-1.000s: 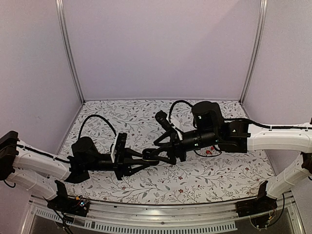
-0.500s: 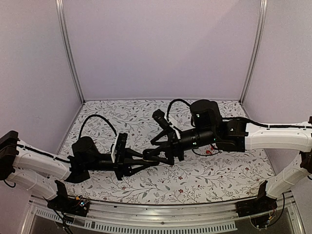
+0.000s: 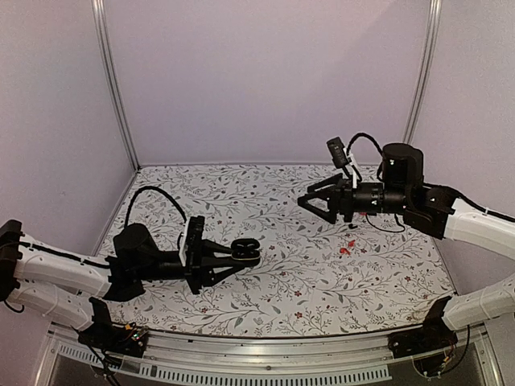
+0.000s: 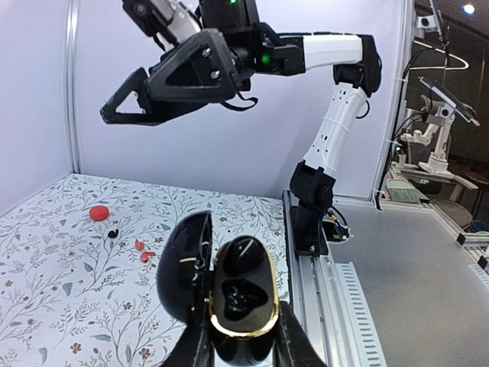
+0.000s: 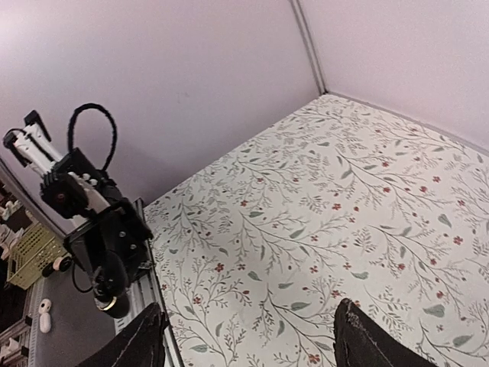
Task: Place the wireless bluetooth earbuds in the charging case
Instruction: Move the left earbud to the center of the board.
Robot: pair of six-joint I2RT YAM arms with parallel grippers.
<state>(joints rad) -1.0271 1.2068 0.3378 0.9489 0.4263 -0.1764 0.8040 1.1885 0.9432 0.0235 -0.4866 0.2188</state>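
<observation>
The charging case (image 4: pixel 243 294) is glossy black with a gold rim. Its lid (image 4: pixel 182 264) is swung open toward the back, and its wells look dark. My left gripper (image 4: pixel 244 330) is shut on its lower body and holds it high above the table (image 3: pixel 244 253). Small red earbuds (image 4: pixel 142 249) lie on the floral cloth right of centre (image 3: pixel 344 250). Farther off lie another small red round piece (image 4: pixel 98 212) and a tiny black bit (image 4: pixel 112 233). My right gripper (image 3: pixel 315 207) hangs open and empty in the air, back right of the case (image 5: pixel 248 336).
The floral cloth (image 3: pixel 265 297) covers the table between purple walls. A metal rail (image 3: pixel 241 358) runs along the near edge. The right arm (image 4: pixel 328 53) stretches overhead in the left wrist view. A black cable (image 3: pixel 149 201) loops behind the left arm.
My right gripper has pulled away from the case, up and toward the back right. The left gripper still holds the open case in about the same place.
</observation>
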